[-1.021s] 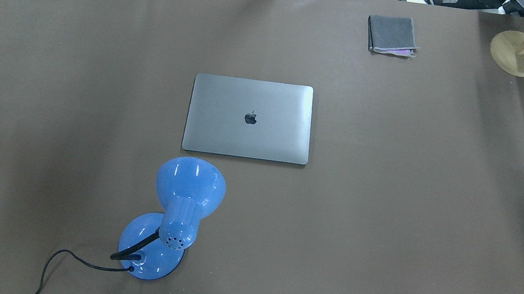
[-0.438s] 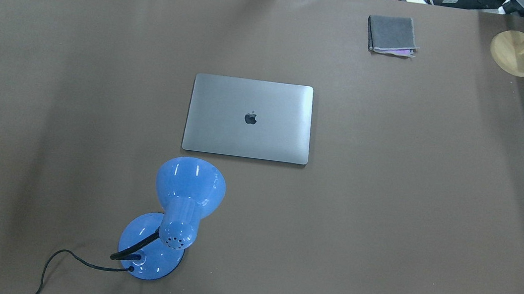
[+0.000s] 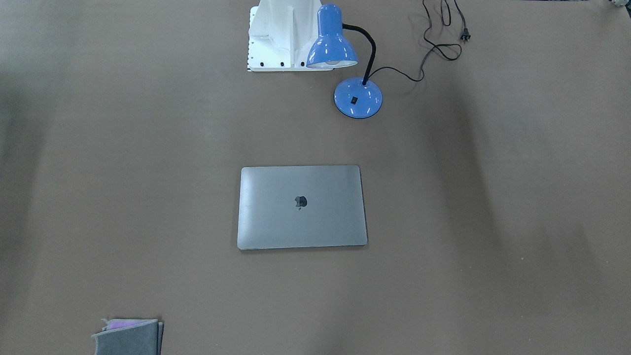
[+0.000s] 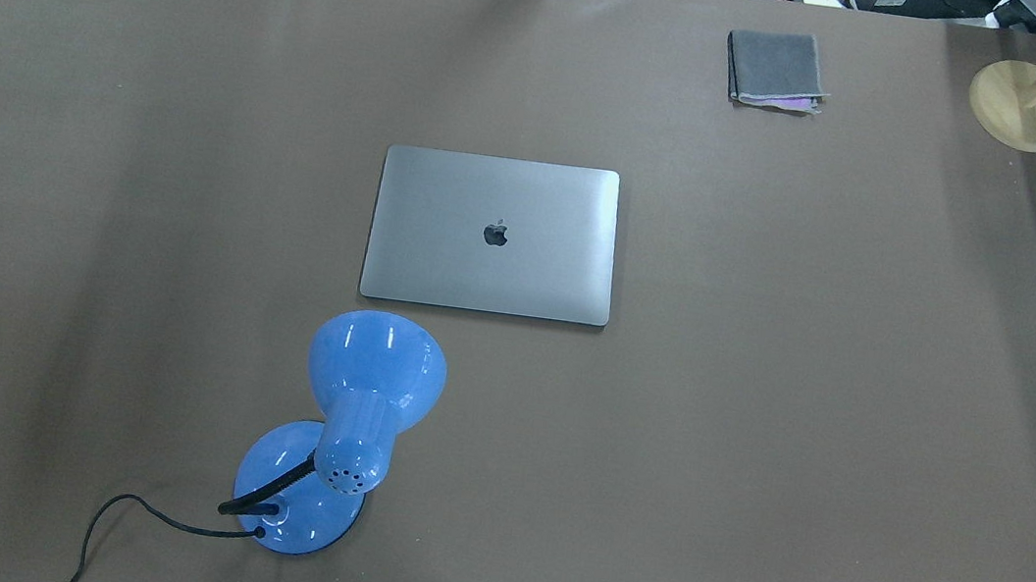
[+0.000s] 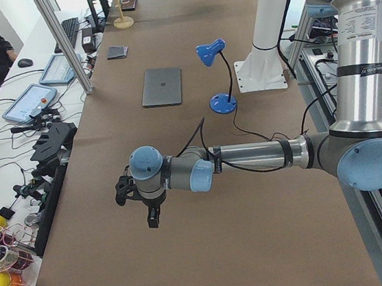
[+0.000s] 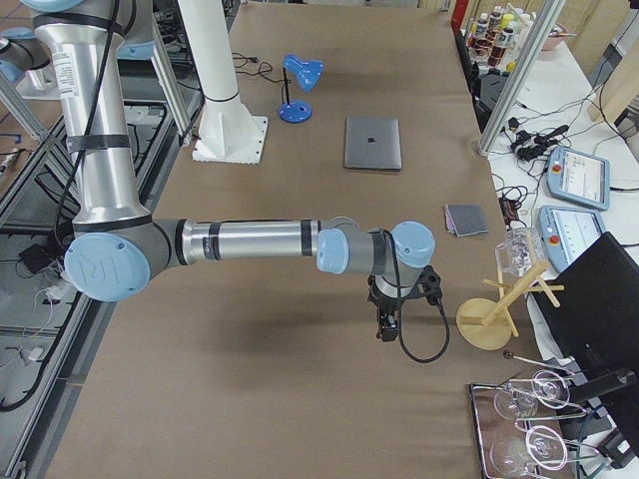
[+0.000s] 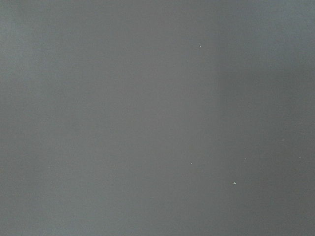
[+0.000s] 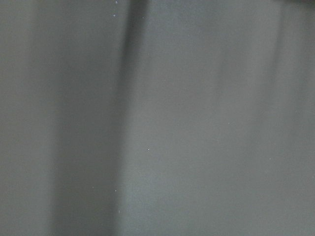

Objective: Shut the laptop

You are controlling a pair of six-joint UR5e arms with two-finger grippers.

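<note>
The space-grey laptop (image 4: 492,234) lies shut and flat at the table's middle, its lid up with the dark apple logo showing; it also shows in the front view (image 3: 301,206), the left view (image 5: 162,86) and the right view (image 6: 372,143). My left gripper (image 5: 153,220) hangs over bare table far from the laptop, seen only in the left view. My right gripper (image 6: 385,326) hangs over bare table far from it, seen in the right view and at the top edge of the left view. I cannot tell whether either is open or shut. Both wrist views show only table covering.
A blue desk lamp (image 4: 341,428) with a black cord stands near the robot's base, close to the laptop's near-left corner. A folded grey cloth (image 4: 774,69) lies at the far right. A wooden stand (image 4: 1023,104) is at the far right corner.
</note>
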